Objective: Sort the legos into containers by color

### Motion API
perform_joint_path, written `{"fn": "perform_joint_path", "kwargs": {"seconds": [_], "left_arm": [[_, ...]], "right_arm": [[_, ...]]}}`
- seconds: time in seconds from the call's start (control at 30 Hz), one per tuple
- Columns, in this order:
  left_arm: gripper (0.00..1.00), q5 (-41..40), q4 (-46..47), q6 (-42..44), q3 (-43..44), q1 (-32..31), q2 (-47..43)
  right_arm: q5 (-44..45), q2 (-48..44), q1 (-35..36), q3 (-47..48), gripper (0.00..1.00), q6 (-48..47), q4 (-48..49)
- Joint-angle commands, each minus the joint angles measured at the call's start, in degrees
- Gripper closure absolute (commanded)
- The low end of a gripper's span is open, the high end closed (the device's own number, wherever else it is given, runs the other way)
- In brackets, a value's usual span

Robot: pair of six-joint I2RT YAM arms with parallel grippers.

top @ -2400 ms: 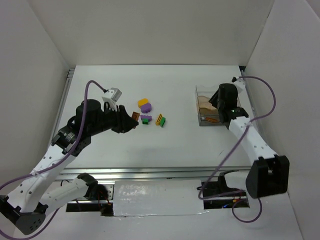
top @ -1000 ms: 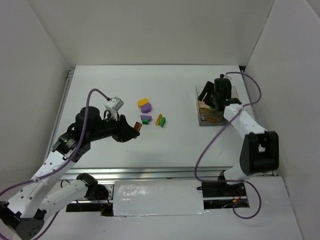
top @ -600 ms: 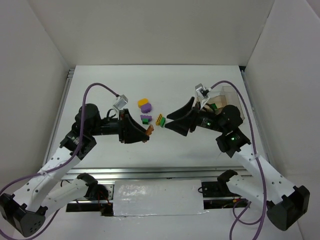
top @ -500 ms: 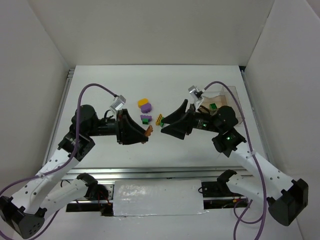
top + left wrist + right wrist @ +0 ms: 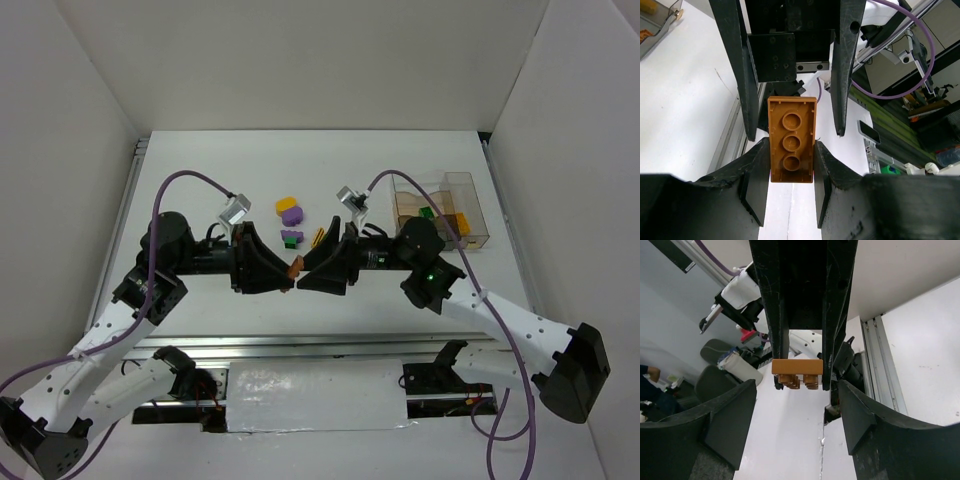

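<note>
My left gripper [image 5: 289, 271] is shut on an orange-brown lego [image 5: 296, 265], held in the air above the table's middle. In the left wrist view the lego [image 5: 791, 140] shows its hollow underside between my jaws [image 5: 790, 167]. My right gripper [image 5: 307, 271] faces it tip to tip and stands open. From the right wrist the lego [image 5: 796, 366] hangs just ahead of my spread fingers [image 5: 730, 422]. The remaining legos lie on the table: yellow [image 5: 286, 203], purple [image 5: 292, 214], purple on green [image 5: 291, 238], yellow and green [image 5: 320, 238]. The clear container [image 5: 478, 215] stands at the right.
One compartment of the container holds a green brick [image 5: 427, 212], another a yellow one [image 5: 463, 222]. White walls close the table on three sides. An aluminium rail [image 5: 300, 345] runs along the near edge. Purple cables loop above both arms.
My right arm has swung away from the container to the table's middle. My left arm has carried the orange-brown lego rightward, and the two grippers now meet tip to tip.
</note>
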Motion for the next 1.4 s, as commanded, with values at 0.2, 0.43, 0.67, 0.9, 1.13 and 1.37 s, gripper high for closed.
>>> {"fn": "perform_joint_path", "kwargs": {"seconds": [0.2, 0.43, 0.67, 0.9, 1.13, 1.37], "left_arm": [[1.00, 3.39, 2.30, 1.59, 0.80, -0.28, -0.60], [1.00, 3.92, 2.30, 2.02, 0.45, -0.37, -1.04], [1.00, 3.04, 2.03, 2.11, 0.71, -0.28, -0.69], [0.01, -0.29, 1.16, 2.11, 1.06, -0.28, -0.42], [0.01, -21.00, -25.39, 9.57, 11.48, 0.16, 4.74], [0.00, -52.75, -38.13, 10.38, 14.69, 1.91, 4.77]], "right_arm": [[3.11, 0.00, 1.26, 4.26, 0.33, -2.50, 1.20], [2.60, 1.22, 1.26, 5.15, 0.45, -1.54, 2.33], [1.10, 3.07, 1.70, 3.65, 0.84, -0.57, 6.11], [2.68, 2.28, 1.44, 1.37, 1.00, -5.03, 6.29], [13.22, -0.70, -6.28, -3.27, 1.00, -17.09, -6.72], [33.82, -3.61, -21.84, -8.39, 1.00, -19.81, -18.12]]}}
